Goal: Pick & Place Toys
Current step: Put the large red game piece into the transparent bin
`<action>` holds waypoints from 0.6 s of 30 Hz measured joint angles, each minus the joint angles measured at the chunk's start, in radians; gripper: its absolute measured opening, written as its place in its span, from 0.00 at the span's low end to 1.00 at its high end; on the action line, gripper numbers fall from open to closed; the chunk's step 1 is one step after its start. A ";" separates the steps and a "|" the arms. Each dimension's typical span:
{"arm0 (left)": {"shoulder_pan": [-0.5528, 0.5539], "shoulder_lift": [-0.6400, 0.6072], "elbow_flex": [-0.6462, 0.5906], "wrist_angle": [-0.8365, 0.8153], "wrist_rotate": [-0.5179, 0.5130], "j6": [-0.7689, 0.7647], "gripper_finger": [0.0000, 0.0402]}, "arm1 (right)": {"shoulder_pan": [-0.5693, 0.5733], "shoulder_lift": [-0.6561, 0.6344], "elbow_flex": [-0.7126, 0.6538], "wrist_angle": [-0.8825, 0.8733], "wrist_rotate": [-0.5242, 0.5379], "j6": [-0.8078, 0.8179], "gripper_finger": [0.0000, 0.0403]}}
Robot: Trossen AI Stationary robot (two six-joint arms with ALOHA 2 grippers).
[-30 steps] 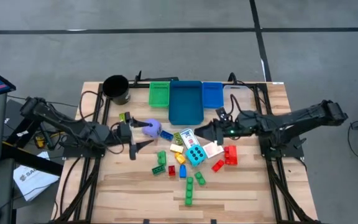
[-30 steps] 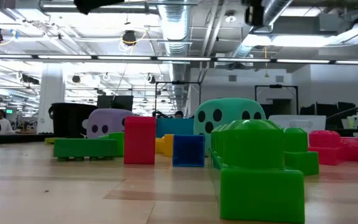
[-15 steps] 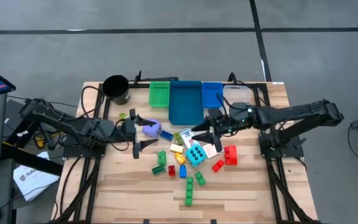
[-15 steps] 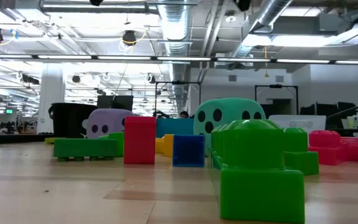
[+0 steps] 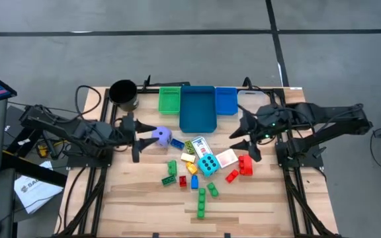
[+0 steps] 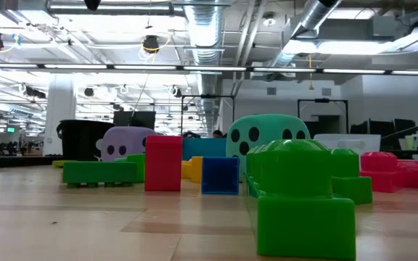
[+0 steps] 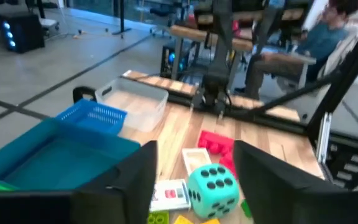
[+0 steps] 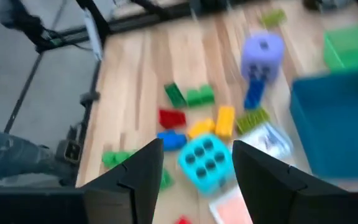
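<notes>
The toys lie in a heap at the table's middle: a cyan dotted die (image 5: 208,164), a purple die (image 5: 162,137), playing cards (image 5: 199,145), and red (image 5: 245,164), green (image 5: 204,201), yellow (image 5: 192,167) and blue (image 5: 177,143) bricks. All rest on the wood. My left gripper (image 5: 139,141) is open and empty above the table, just left of the purple die. My right gripper (image 5: 238,135) is open and empty above the table, right of the heap. The left wrist view shows the cyan die (image 7: 212,186) beyond my open left gripper (image 7: 194,162). The right wrist view shows it (image 8: 205,158) under my open right gripper (image 8: 197,149).
A black cup (image 5: 123,94), a green bin (image 5: 169,99), a large blue bin (image 5: 198,108), a small blue bin (image 5: 225,100) and a clear bin (image 5: 251,99) stand along the far edge. A person (image 7: 328,31) sits beyond the table's right side.
My right gripper first went toward the heap, then drew back toward the table's right edge, still open. My left gripper drew back a little from the purple die toward the left edge and rose, still open. No toy has moved.
</notes>
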 joint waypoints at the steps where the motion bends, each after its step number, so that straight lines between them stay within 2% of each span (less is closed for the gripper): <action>1: 0.000 -0.004 0.000 -0.003 0.000 0.000 0.42 | 0.000 -0.002 0.001 -0.021 0.001 0.026 0.47; 5: 0.000 -0.005 0.000 0.019 0.003 -0.003 0.29 | 0.001 0.007 0.000 -0.107 0.002 0.127 0.47; 10: 0.000 -0.002 0.000 0.028 0.108 -0.058 0.16 | 0.002 0.040 0.001 -0.160 0.000 0.133 0.47; 18: 0.000 0.001 0.000 0.039 0.108 -0.071 0.04 | 0.031 0.133 -0.001 -0.208 -0.002 0.105 0.47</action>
